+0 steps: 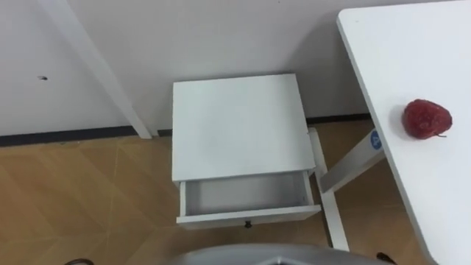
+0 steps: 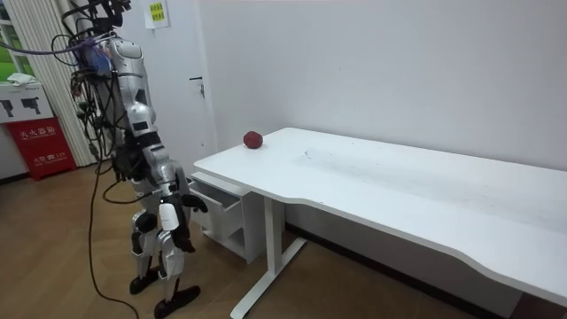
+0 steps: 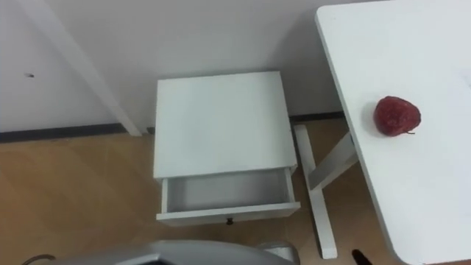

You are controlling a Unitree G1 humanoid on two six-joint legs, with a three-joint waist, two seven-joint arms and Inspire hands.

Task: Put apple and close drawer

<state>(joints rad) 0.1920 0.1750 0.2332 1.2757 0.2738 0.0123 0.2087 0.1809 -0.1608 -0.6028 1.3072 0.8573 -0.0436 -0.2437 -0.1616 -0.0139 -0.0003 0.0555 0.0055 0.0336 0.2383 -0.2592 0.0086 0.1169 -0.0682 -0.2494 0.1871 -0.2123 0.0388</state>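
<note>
A red apple (image 1: 425, 118) lies on the white table (image 1: 412, 51) at my right, near its left edge; the room view shows the apple (image 2: 253, 140) at the table's far corner. Below and to the left stands a white bedside cabinet (image 1: 239, 125). Its drawer (image 1: 246, 193) is pulled out toward me and holds nothing. In the room view I stand upright facing the drawer (image 2: 217, 204), an arm's length off. My right hand (image 2: 173, 226) hangs low at my side, apart from drawer and apple.
A white wall runs behind the cabinet, with a slanted white beam (image 1: 96, 66) to its left. The table's white leg and foot (image 1: 331, 199) stand just right of the drawer. Wooden floor (image 1: 81, 199) spreads to the left.
</note>
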